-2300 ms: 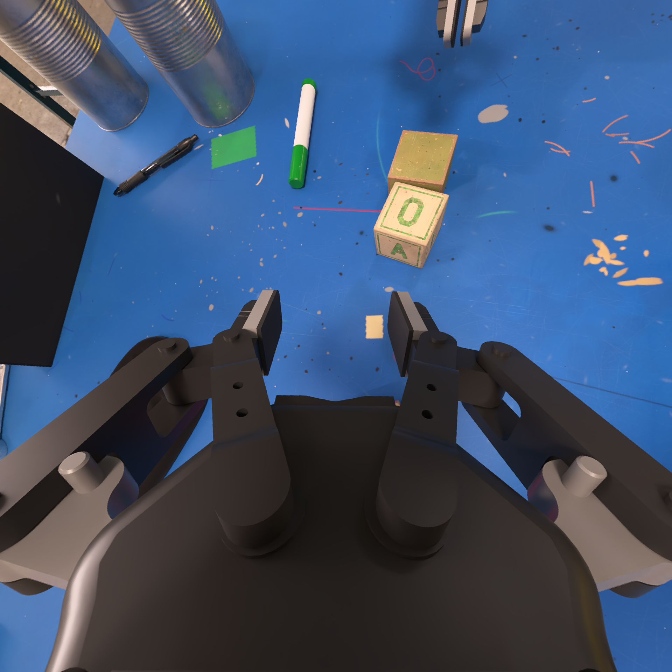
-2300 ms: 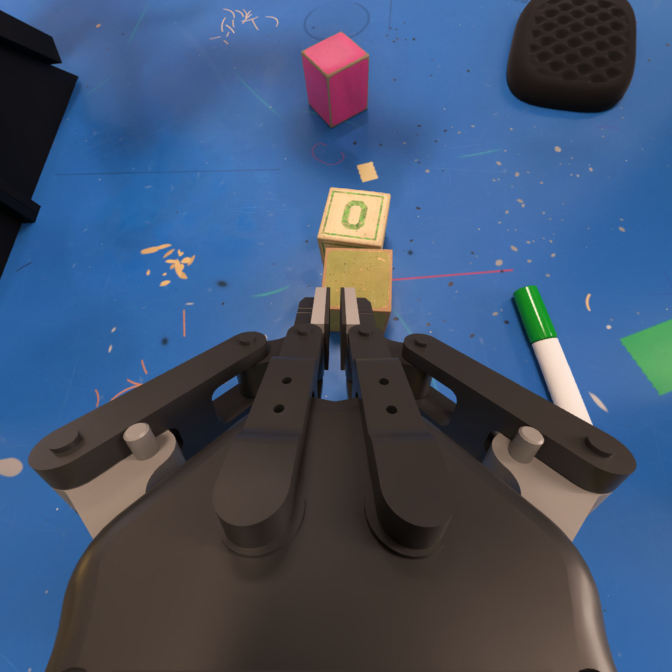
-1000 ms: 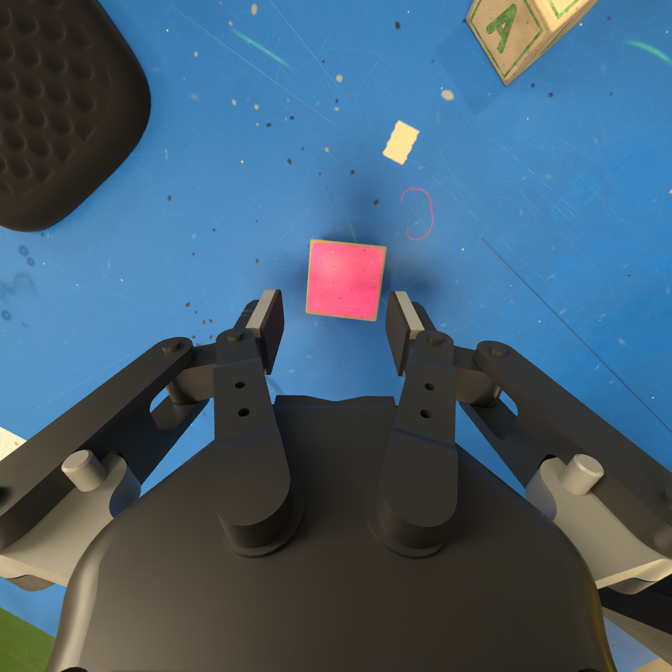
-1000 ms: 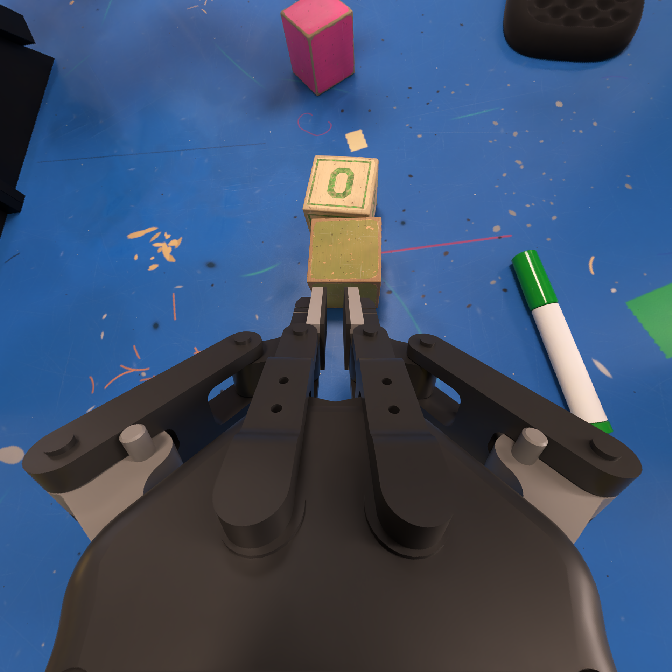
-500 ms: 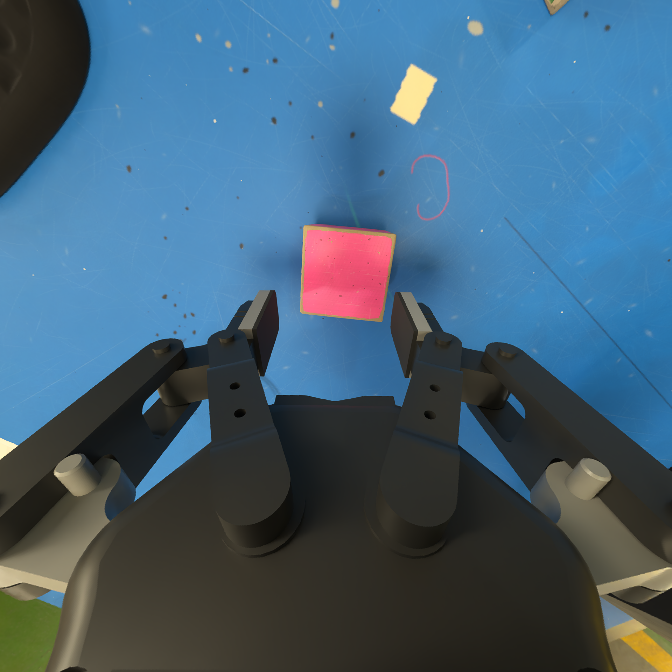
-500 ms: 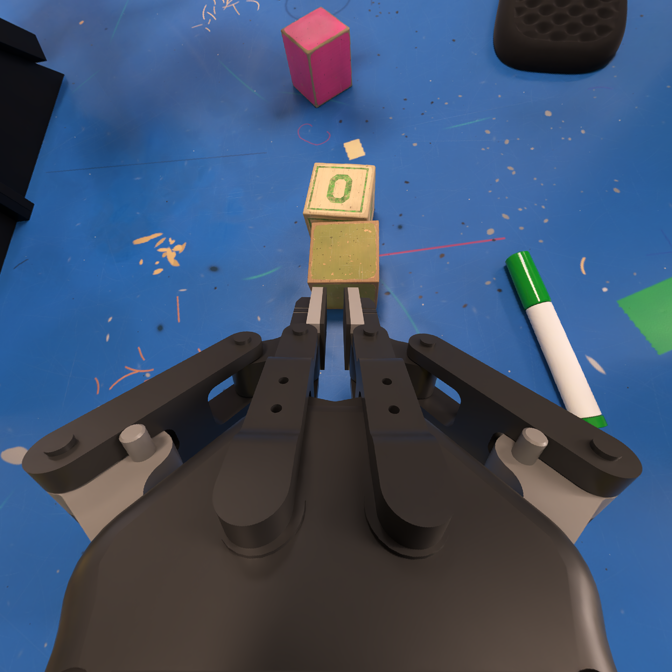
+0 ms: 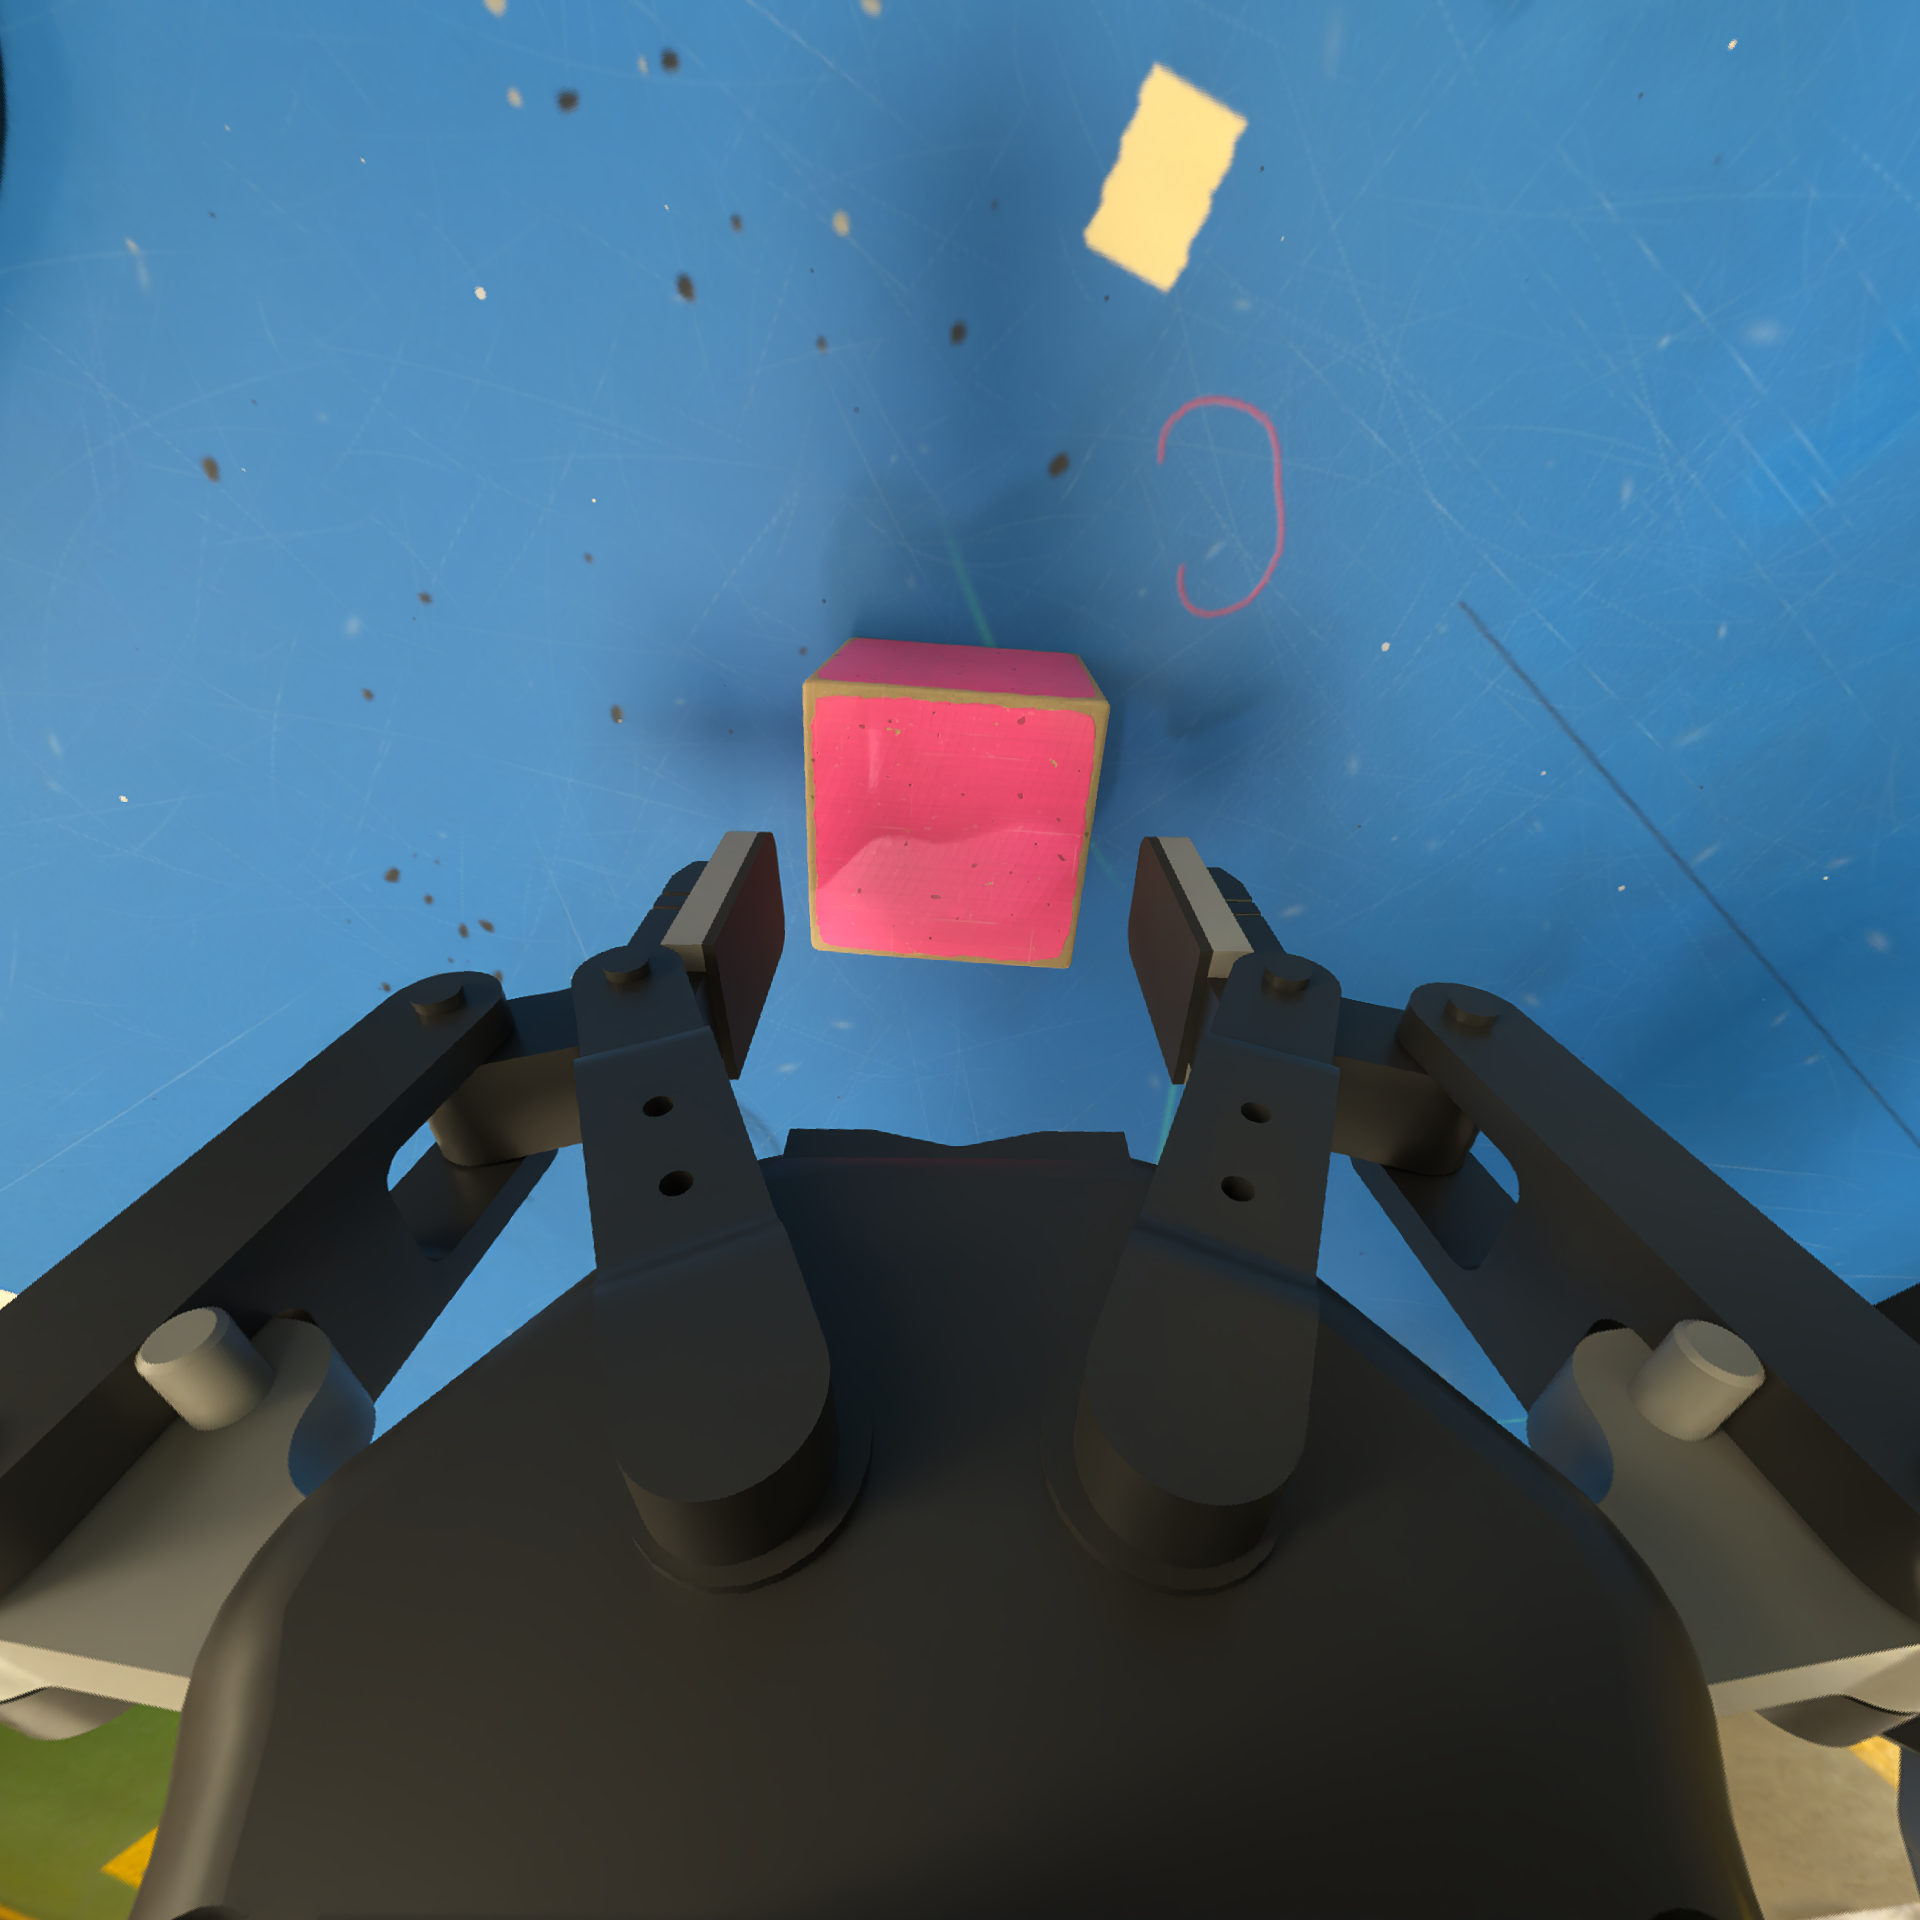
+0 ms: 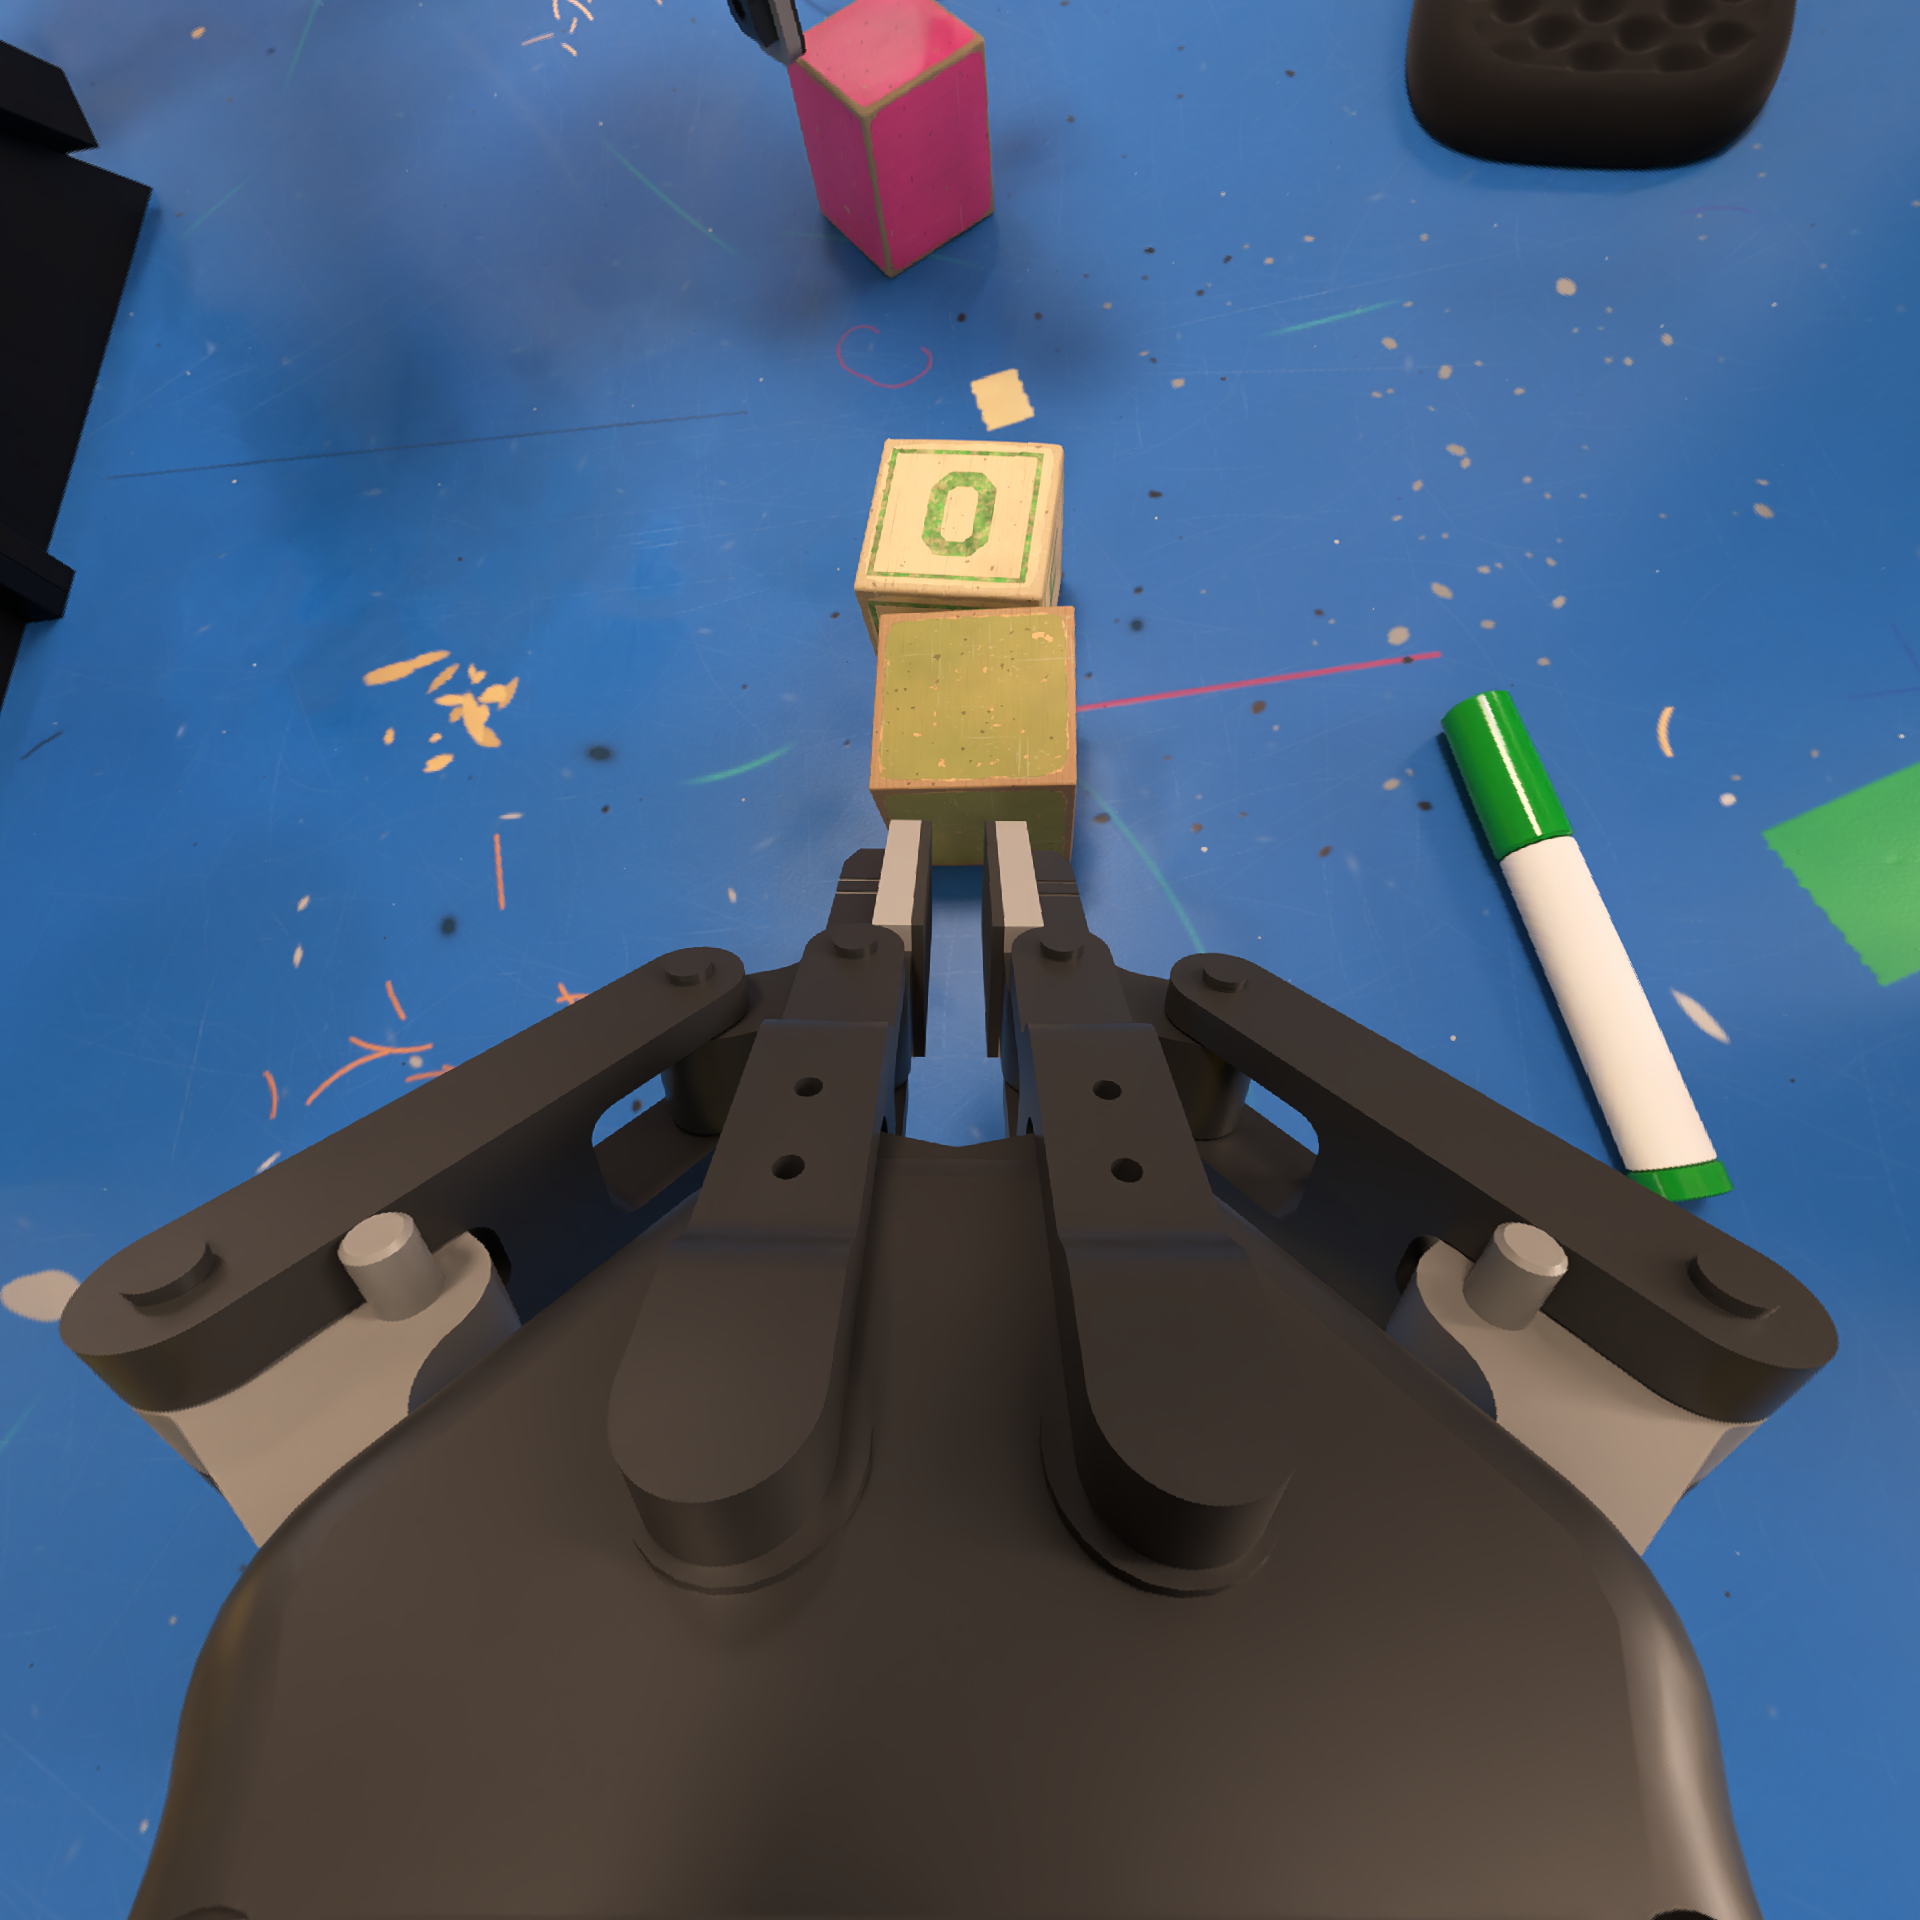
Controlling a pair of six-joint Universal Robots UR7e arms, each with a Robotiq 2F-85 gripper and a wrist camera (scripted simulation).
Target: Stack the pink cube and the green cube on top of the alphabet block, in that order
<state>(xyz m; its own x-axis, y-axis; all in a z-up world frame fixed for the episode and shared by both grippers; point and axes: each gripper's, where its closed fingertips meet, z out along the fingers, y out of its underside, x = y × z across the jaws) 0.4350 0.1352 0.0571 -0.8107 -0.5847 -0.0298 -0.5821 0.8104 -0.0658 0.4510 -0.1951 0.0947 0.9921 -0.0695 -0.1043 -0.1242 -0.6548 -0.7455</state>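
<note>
Left wrist view
Left pincer (image 7: pixel 956 940): wide, holds nothing; pads flank the pink cube with a gap on each side.
Pink cube (image 7: pixel 951 821): on the blue counter (image 7: pixel 416 468), square to the pads, sits slightly ahead of the tips.
Marks: cream patch (image 7: pixel 1164 177) and a red scribble (image 7: pixel 1226 509) beyond the cube.

Right wrist view
Right pincer (image 8: pixel 956 883): narrow, a slim gap between the fingers, nothing in it; tips just in front of the green cube's near face, contact not clear.
Green cube (image 8: pixel 974 696): on the counter, appears to touch the alphabet block behind it.
Alphabet block (image 8: pixel 961 525): upright, top bare, nothing stacked.
Pink cube in this view: well beyond the block, one finger (image 8: pixel 769 26) of the left pincer at its upper corner.
Clutter: green marker (image 8: pixel 1579 935), green patch (image 8: pixel 1860 873), black pad (image 8: pixel 1600 73), all away from the cubes.

Step in hand (judged): left pincer taking the pink cube.
To do it well: go lower until the pads cover the middle of the side faces, stay centred so both pads meet together, close flat, lift straight.
Risk: a high, shallow grip may tilt the cube.
</note>
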